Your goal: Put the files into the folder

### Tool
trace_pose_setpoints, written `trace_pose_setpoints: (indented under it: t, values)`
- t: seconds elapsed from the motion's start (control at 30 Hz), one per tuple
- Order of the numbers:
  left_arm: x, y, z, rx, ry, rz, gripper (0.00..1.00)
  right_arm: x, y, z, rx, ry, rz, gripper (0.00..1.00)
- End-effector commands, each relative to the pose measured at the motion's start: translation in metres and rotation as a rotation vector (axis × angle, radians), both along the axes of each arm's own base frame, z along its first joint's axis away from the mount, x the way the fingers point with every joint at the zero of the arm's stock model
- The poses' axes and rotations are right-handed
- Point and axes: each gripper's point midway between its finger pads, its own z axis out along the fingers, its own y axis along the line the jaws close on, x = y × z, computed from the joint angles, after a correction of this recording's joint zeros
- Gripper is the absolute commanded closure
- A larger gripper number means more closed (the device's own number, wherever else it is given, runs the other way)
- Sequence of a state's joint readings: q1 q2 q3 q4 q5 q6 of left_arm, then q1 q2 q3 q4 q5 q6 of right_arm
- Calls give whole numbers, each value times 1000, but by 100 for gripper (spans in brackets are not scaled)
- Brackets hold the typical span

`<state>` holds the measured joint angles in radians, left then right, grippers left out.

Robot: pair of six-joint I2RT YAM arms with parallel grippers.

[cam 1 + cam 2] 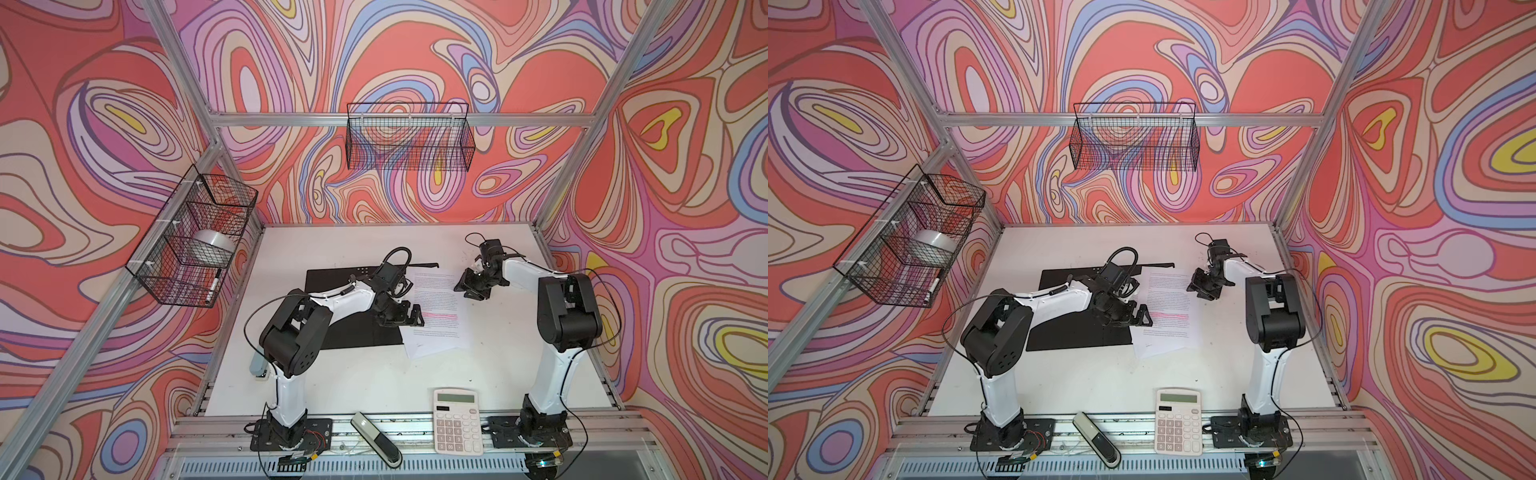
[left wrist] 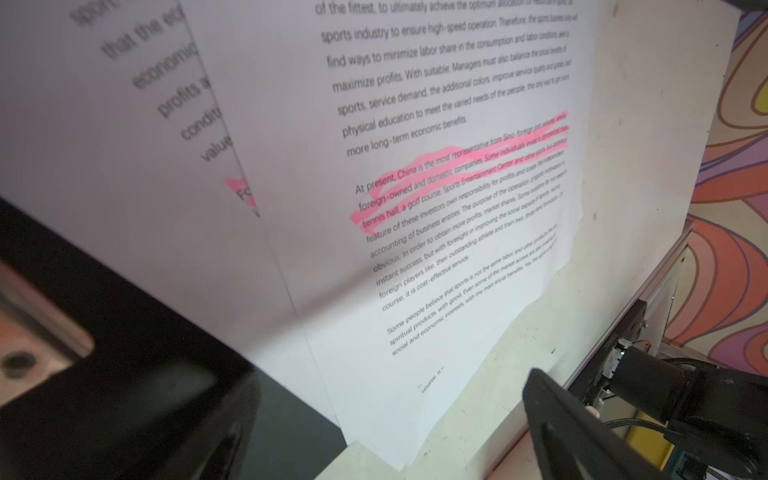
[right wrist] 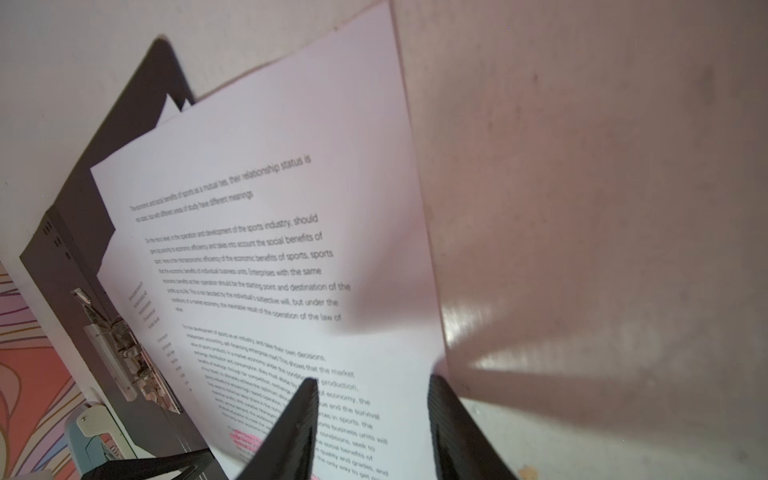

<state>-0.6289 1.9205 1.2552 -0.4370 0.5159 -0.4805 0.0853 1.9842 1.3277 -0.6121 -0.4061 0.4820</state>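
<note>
The folder point(image 1: 345, 309) lies open on the white table, black inside up, with its metal clip point(image 3: 120, 353) along the spine. The files point(image 1: 436, 311), white printed sheets with pink highlighted lines, lie fanned and skewed beside and partly over its right side in both top views point(image 1: 1167, 307). My left gripper point(image 1: 417, 318) hangs wide open low over the sheets' left edge, where paper meets folder point(image 2: 291, 419). My right gripper point(image 1: 467, 291) hovers at the sheets' far right edge, fingers point(image 3: 309, 399) apart with printed paper point(image 3: 270, 249) showing below them, nothing pinched.
A white calculator point(image 1: 457, 419) and a grey-black stapler-like tool point(image 1: 376, 436) sit at the front edge. A pale blue device point(image 1: 257, 365) lies behind the left arm. Wire baskets hang on the left wall point(image 1: 195, 237) and the back wall point(image 1: 409, 141).
</note>
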Motion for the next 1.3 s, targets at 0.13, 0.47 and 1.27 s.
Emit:
trace_pose_setpoints:
  t: [0.13, 0.47, 1.27]
  values:
    - [14, -7, -17, 31, 16, 19, 0, 0, -5, -3, 1, -18, 7, 54]
    - [23, -10, 5, 37, -4, 32, 0, 2, -12, 3, -8, -31, 1, 54]
    - [81, 81, 62, 147, -172, 164, 0, -1, -33, 26, -100, -63, -23, 47]
